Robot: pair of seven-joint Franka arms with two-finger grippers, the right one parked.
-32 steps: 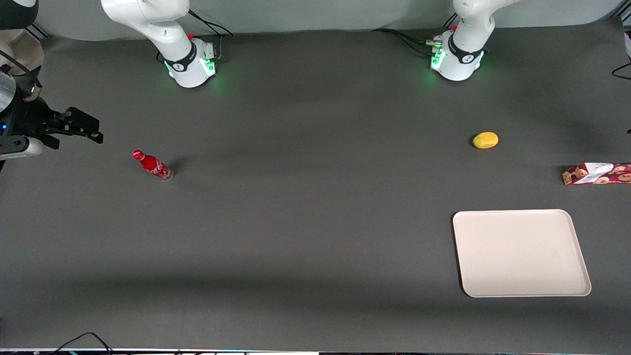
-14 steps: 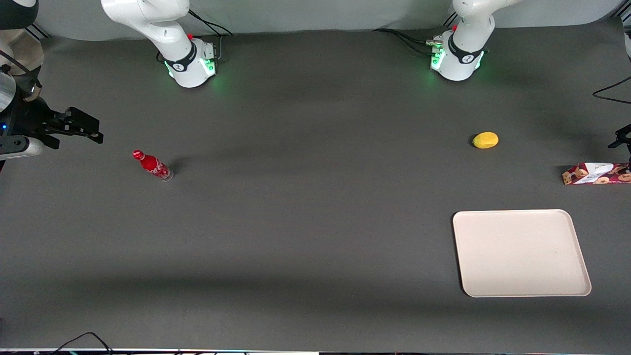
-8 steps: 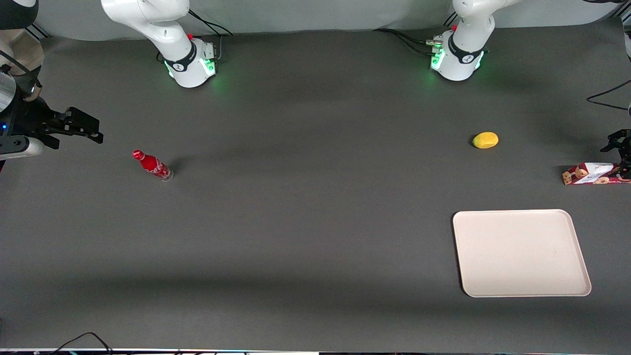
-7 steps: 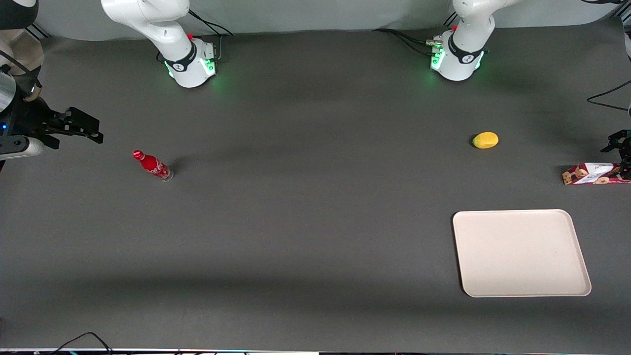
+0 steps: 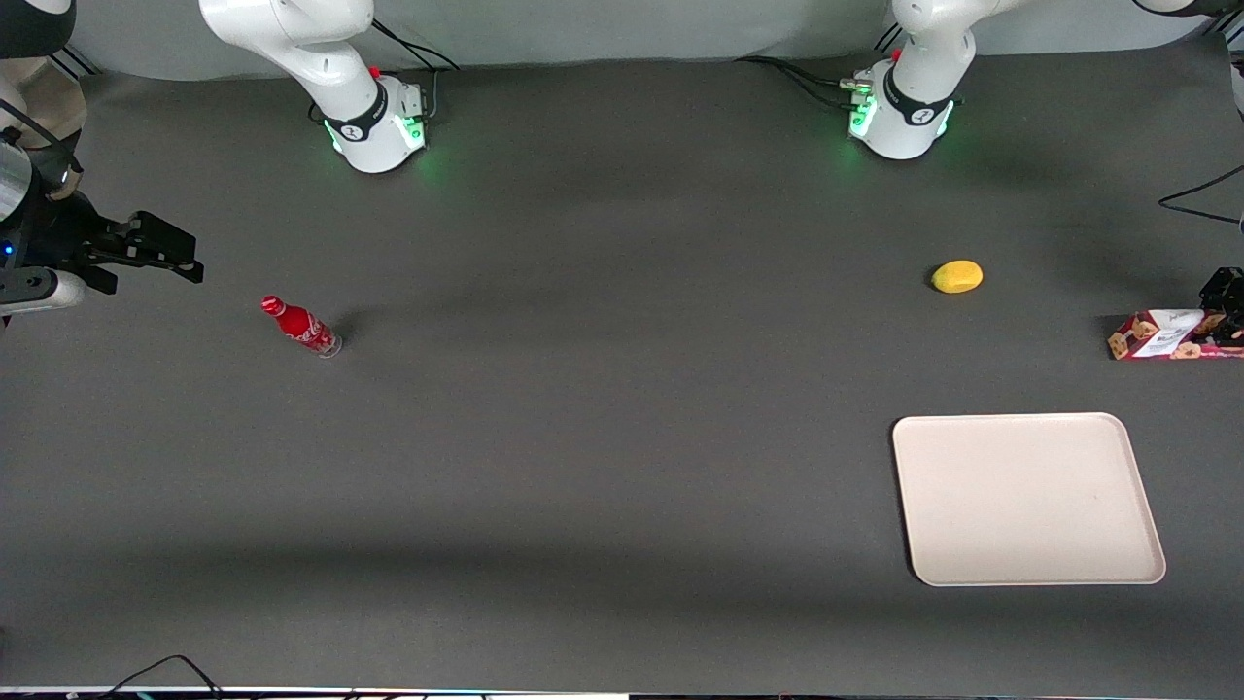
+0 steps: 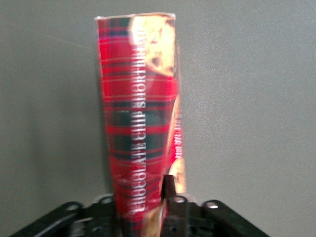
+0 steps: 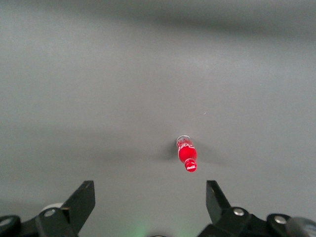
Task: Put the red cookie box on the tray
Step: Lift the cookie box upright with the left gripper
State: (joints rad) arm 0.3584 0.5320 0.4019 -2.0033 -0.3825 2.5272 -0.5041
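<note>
The red cookie box (image 5: 1171, 335) was held between the closed fingers of the gripper (image 6: 143, 210), farther from the camera than the tray (image 5: 1026, 499).

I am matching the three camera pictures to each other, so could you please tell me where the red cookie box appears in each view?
Front view: the red cookie box lies at the working arm's end of the table, farther from the camera than the tray, with the pincer on it.
Left wrist view: the box stretches away from the pincer, which is shut on it.
Right wrist view: not in it.
Shared landmark: the dark table.
</note>
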